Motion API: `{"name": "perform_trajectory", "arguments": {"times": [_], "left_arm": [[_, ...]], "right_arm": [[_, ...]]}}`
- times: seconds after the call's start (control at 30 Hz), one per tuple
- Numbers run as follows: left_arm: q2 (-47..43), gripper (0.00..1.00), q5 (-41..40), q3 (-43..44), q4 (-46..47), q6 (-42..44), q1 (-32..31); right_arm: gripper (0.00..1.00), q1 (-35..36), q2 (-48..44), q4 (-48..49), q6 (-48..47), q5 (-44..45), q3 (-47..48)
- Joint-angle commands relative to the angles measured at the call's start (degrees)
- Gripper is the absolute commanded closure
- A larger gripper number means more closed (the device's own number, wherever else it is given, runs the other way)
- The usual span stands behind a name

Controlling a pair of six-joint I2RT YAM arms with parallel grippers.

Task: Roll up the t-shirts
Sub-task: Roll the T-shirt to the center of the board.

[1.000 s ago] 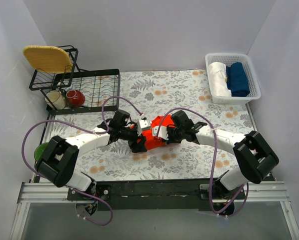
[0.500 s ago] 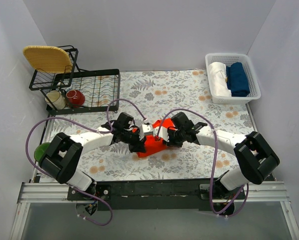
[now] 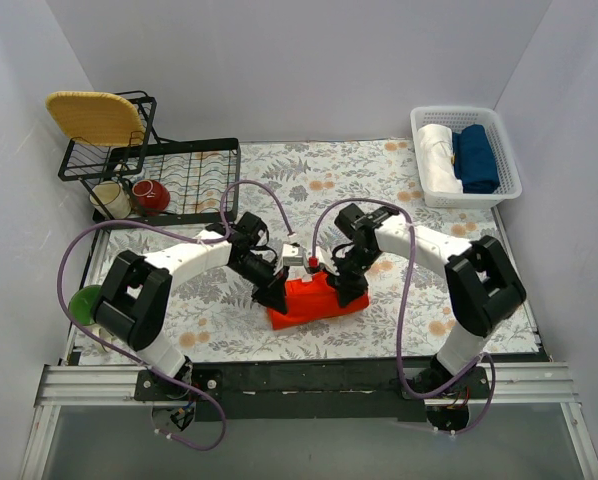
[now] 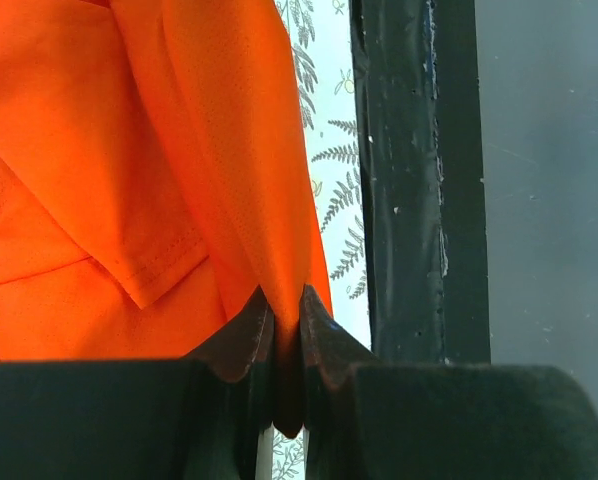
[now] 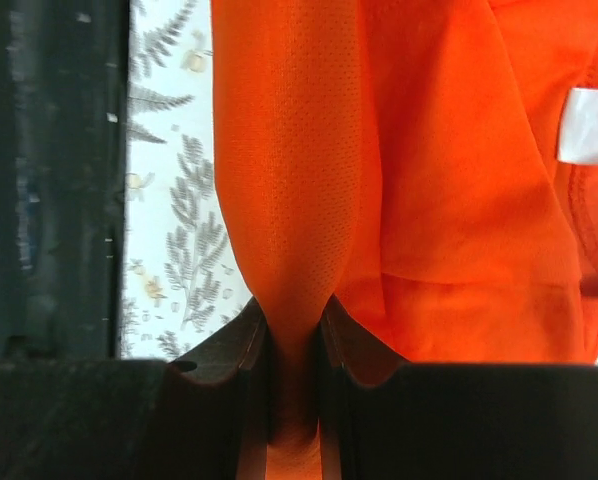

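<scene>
The orange-red t-shirt (image 3: 309, 299) hangs bunched over the floral cloth near the table's front middle, held up from both ends. My left gripper (image 3: 276, 297) is shut on its left edge; in the left wrist view the fabric (image 4: 229, 190) runs down into the pinch of that gripper (image 4: 287, 312). My right gripper (image 3: 347, 290) is shut on the right edge, with a thick fold of the t-shirt (image 5: 289, 200) squeezed where that gripper (image 5: 292, 318) closes. A white label (image 5: 585, 124) shows at the collar.
A white basket (image 3: 506, 180) at the back right holds a white roll (image 3: 439, 155) and a dark blue roll (image 3: 476, 158). A black wire rack (image 3: 184, 180) stands at the back left with a yellow plate (image 3: 94, 115), a mug and a red bowl (image 3: 151, 195). The black front rail (image 4: 409, 180) lies close below.
The left gripper has closed on the t-shirt's left edge. Both arms have swung toward the front of the table, and the shirt now hangs slightly higher and nearer the front rail.
</scene>
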Motion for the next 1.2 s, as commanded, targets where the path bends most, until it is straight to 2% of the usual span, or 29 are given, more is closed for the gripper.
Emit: {"name": "perform_trajectory", "arguments": {"times": [0.0, 0.2, 0.4, 0.8, 0.83, 0.93, 1.03, 1.17], "left_arm": [[0.19, 1.00, -2.52, -2.04, -11.36, 5.28, 1.14], [1.86, 1.00, -4.54, -3.45, -10.67, 6.43, 3.42], [6.42, 0.99, -5.69, -4.42, -6.98, 4.77, 5.70], [13.02, 0.84, -10.52, -7.84, -4.34, 7.67, 7.73], [12.59, 0.78, -12.26, -8.46, -3.81, 6.62, 7.73], [8.30, 0.67, -13.51, -9.51, -3.46, 4.08, 10.70], [4.33, 0.66, -14.74, -10.13, -6.09, 4.59, 13.70], [-6.71, 0.61, -15.80, -9.09, -9.51, 8.00, 16.61]], "right_arm": [[0.99, -2.66, 7.64, -17.11, -8.02, -5.96, 7.91], [0.99, -3.02, 19.42, -24.07, -11.20, -9.92, 16.27], [0.99, -3.11, 26.99, -24.25, -11.11, -10.01, 21.46], [0.99, -3.72, 41.67, -24.25, -10.32, -9.22, 30.68], [0.99, -3.72, 42.38, -24.34, -10.58, -9.40, 30.95], [0.99, -3.72, 44.41, -24.08, -10.41, -10.01, 32.27], [0.99, -3.72, 45.90, -24.07, -9.53, -10.36, 33.32], [0.98, -3.55, 49.06, -24.08, -5.84, -9.93, 36.66]]}}
